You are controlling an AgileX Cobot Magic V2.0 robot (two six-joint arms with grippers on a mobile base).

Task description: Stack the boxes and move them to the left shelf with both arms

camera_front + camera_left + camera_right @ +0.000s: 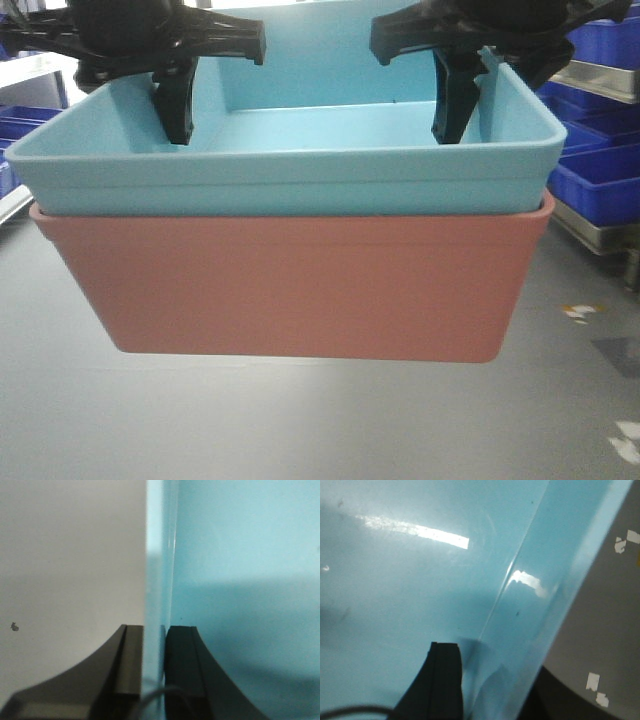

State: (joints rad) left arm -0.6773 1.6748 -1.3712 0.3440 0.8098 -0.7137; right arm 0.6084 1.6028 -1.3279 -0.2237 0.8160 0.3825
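Where it sits nested inside the pink box (300, 290), the light blue box (290, 185) shows only its rim and upper walls above the pink rim, and the pair hangs level above the grey floor (300, 430) with nothing under it. The front view alone shows this stacking; neither wrist view shows any pink at all.

The left gripper (168, 118) comes down over the blue box's left wall, one black finger showing inside. The left wrist view makes the grip plain: the left gripper (154, 672) has its two fingers (131, 670) closed on the thin blue wall from both sides, touching it, with a pale grey surface beyond the outer finger.

The right gripper (468, 105) comes down over the right wall in the same way. In the right wrist view the right gripper (495, 692) has its inner finger (442, 680) lying against the inside of the wall, while only a dark edge shows outside the rim, so the pinch is less fully seen there.

Outward, only the front view shows the dark blue bins (600, 165) on a metal rack (598, 82) at the right. White tape scraps (595, 687) dot the floor.
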